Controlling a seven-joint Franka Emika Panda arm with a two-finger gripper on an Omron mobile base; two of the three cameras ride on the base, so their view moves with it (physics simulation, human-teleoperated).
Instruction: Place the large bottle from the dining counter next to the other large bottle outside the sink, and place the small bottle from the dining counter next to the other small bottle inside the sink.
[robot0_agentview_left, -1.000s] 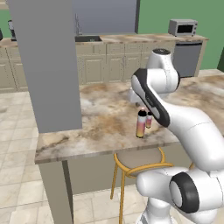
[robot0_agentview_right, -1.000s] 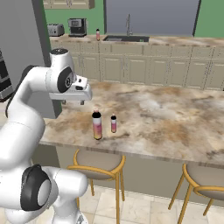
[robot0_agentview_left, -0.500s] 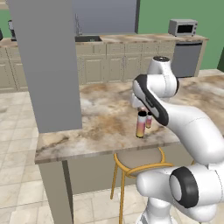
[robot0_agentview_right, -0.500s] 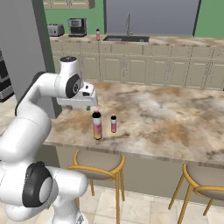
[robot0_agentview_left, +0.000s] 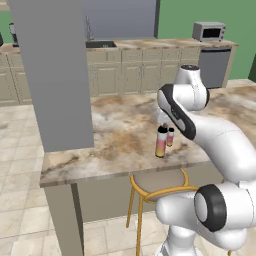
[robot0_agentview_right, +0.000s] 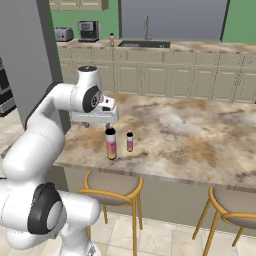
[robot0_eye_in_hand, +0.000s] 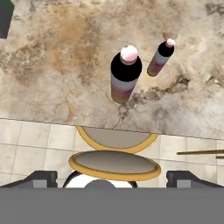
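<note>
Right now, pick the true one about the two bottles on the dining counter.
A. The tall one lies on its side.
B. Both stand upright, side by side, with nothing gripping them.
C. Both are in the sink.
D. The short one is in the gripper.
B: the tall bottle and the short bottle stand upright close together on the counter, with the open gripper above them.

The counter looks like polished stone — brown-beige marble veining with a soft sheen. The large bottle and the small bottle look like smooth plastic, semi-glossy, the large one dark on top and fading pink to orange. The stool has a yellow frame like painted metal and a flat matt grey-brown seat — the floor below is pale smooth tile, and the arm is glossy white plastic with dark joints.
</note>
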